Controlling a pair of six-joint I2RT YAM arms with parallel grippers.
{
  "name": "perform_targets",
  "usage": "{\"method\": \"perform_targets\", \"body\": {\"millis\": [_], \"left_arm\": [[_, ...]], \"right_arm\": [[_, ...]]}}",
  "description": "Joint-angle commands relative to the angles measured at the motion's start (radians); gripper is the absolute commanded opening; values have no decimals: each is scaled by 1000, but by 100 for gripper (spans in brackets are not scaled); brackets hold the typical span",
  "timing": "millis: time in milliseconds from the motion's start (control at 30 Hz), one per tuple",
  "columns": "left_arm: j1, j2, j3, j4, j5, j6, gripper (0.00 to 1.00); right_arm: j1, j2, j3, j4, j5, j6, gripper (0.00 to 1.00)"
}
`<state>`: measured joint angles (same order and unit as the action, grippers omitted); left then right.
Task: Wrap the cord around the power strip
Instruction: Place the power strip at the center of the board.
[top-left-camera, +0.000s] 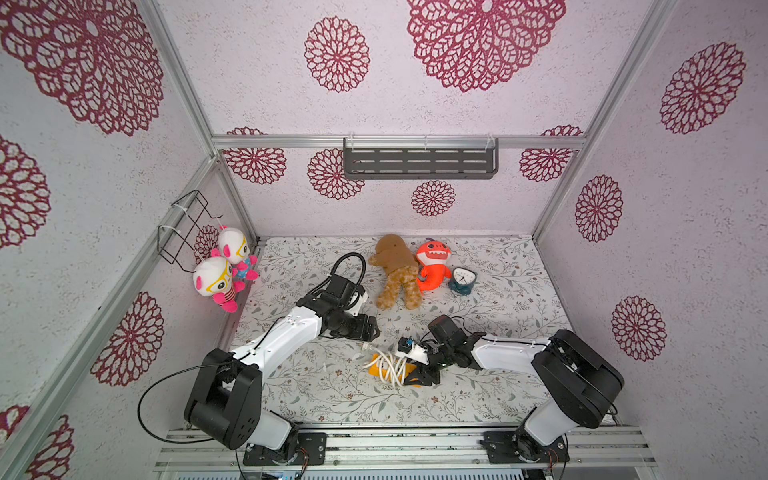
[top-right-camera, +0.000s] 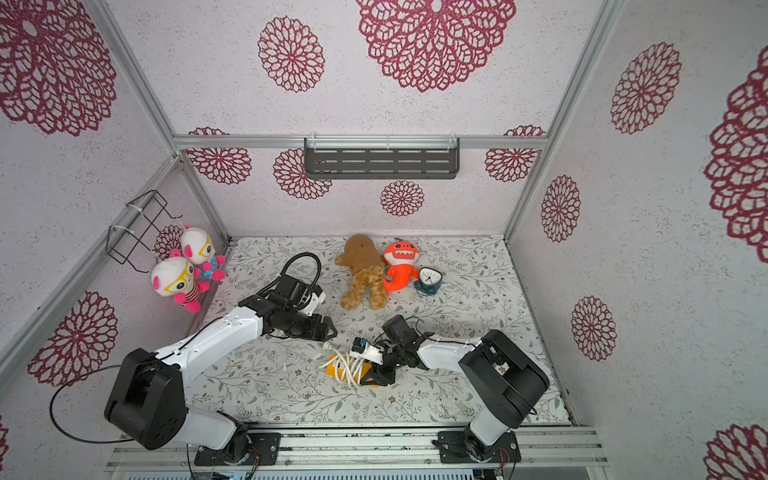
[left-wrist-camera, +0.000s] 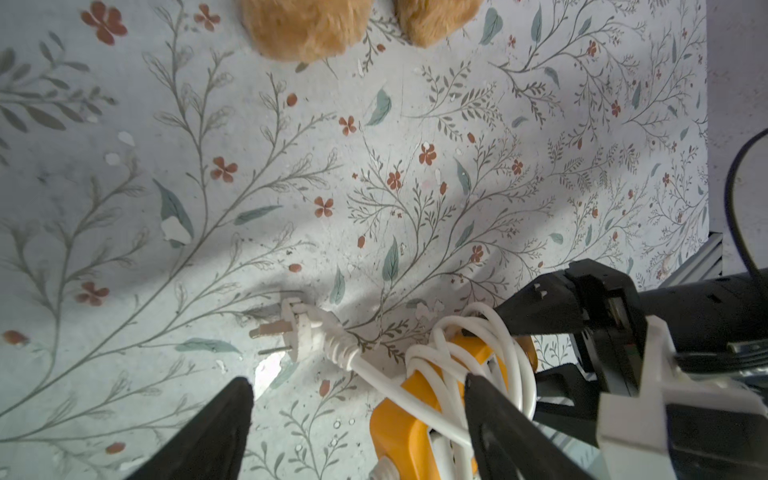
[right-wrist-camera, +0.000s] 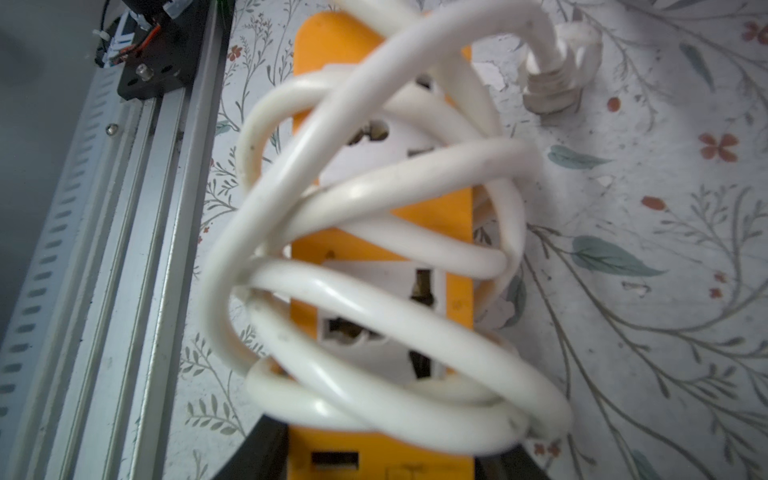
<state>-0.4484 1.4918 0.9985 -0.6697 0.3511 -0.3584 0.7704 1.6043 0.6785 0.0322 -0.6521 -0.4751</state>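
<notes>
Where the strip lies: strip (top-left-camera: 375, 365) flat on the floral mat (top-left-camera: 332, 399), socket faces up, towards the front, about midway between the two arms
Cord: cord (top-left-camera: 390, 369) looped several times across the strip's middle; in the right wrist view the cord (right-wrist-camera: 374, 187) stands off the sockets in loose, crossing coils, and one end runs from the coils to the plug
Plug: plug (left-wrist-camera: 299, 332) lies on the mat just beside the strip, prongs pointing away from the coils; in both top views it sits on the strip's far side, towards the left arm
Right claw: right claw (right-wrist-camera: 374, 465) clamped on the strip at the end with the USB port, one black finger against each long side
Left claw: left claw (left-wrist-camera: 357, 415) has its jaws apart with nothing gripped, over the mat near the plug; one finger (left-wrist-camera: 490, 419) overlaps the coils in the left wrist view, and I cannot tell whether it touches them
Back of mat: brown plush (top-left-camera: 397, 274), orange plush (top-left-camera: 432, 266) and small clock (top-left-camera: 461, 280) side by side, well apart from the strip
Left wall: two dolls (top-left-camera: 224, 270) hang just below a wire basket (top-left-camera: 187, 224)
Back wall: grey shelf (top-left-camera: 419, 163) on the rail
</notes>
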Motion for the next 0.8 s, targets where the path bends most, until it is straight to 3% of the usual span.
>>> {"method": "perform_targets", "body": {"millis": [0,333,767], "left_arm": [[10,26,-12,-36,16,-54,83],[19,93,-93,74,28,-154,82],[20,224,-65,88,-18,-69,76]], "right_arm": [[23,37,18,12,60,-35,0],[88,75,15,24,229,-48,0],[208,132,96,-50,501,-58,3]]}}
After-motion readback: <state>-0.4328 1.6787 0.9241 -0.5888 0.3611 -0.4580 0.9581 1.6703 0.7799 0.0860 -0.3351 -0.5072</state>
